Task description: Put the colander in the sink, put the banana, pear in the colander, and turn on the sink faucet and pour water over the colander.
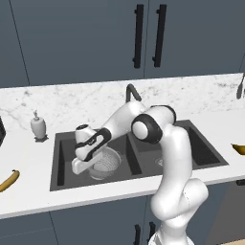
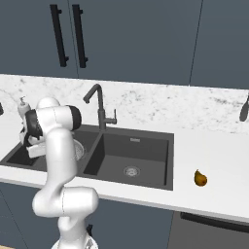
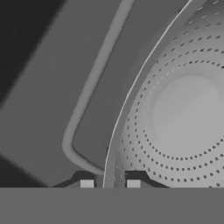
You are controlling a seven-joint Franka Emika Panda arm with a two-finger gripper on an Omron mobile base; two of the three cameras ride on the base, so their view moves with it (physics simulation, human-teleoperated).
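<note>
One pear (image 2: 200, 178), right base view.

Perforated matt metal colander (image 3: 183, 113); smooth matt charcoal sink (image 3: 52, 87).

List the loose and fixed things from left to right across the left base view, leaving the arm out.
banana → soap dispenser → colander in the sink → sink faucet

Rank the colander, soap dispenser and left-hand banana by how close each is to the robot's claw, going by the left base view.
From the gripper:
1. Colander, its rim between the fingers, in the left basin.
2. Soap dispenser, on the counter behind the sink's left corner.
3. Banana, far left on the counter.
</note>
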